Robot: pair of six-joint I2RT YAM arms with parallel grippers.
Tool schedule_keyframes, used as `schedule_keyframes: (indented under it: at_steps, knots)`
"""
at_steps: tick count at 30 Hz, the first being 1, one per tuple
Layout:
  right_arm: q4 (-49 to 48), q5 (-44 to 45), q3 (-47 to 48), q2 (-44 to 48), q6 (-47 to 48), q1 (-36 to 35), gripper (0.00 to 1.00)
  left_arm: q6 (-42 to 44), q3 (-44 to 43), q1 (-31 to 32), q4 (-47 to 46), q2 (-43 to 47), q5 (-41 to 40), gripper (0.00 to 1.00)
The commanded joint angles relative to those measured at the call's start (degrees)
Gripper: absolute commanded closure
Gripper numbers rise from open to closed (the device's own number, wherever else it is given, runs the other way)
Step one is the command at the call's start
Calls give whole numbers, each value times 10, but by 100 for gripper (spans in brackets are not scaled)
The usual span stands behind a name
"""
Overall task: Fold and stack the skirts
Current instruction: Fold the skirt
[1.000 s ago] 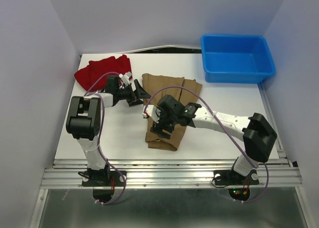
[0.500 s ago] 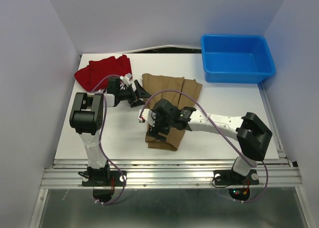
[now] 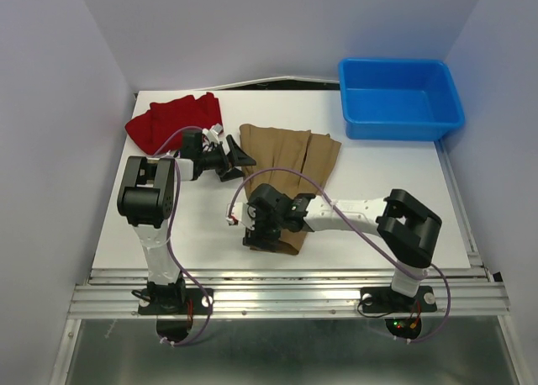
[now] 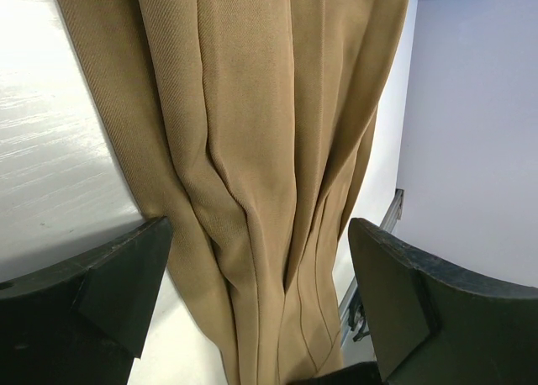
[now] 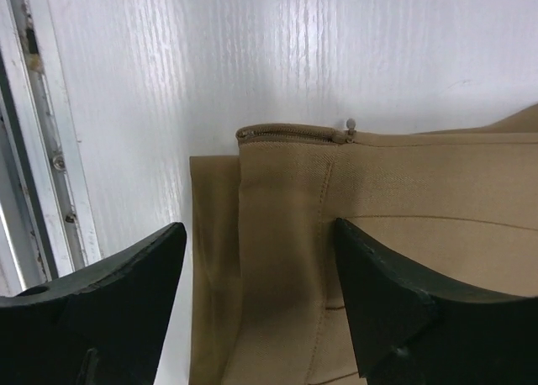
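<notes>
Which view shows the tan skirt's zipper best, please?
The right wrist view: the zipper sits at the edge of the tan skirt, close up. The left wrist view shows only creases; the top view, no zipper detail.

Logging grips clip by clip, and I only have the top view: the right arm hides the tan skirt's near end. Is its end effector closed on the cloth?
Observer: No. In the right wrist view the right end effector is open, jaws apart over the tan skirt by its zipper.
Operator: And the left?
Observer: Its wrist view shows the left end effector open too, deep lengthwise creases between the jaws, nothing pinched.
</notes>
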State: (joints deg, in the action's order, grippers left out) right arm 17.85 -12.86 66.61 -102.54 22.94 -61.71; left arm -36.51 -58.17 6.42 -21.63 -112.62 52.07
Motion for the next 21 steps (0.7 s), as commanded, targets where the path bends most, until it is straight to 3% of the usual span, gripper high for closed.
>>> schedule_keyframes:
  at_steps: [1, 8, 15, 19, 21]
  knots:
    - [-40, 3, -18, -10, 4, -5, 25, 1, 10, 4, -18, 32, 7, 2]
    - [-59, 30, -38, -7, 2, -5, 66, 1, 23, 4, -23, 50, 7, 2]
    - [-52, 32, -26, 9, -8, -5, 80, 1, 19, 11, -26, 62, 8, 1]
    - [-50, 35, -17, 11, -11, -5, 99, 6, 25, 15, -26, 82, 2, 2]
    - [-50, 34, -17, 14, -14, -5, 99, 1, 25, 18, -26, 84, 2, 2]
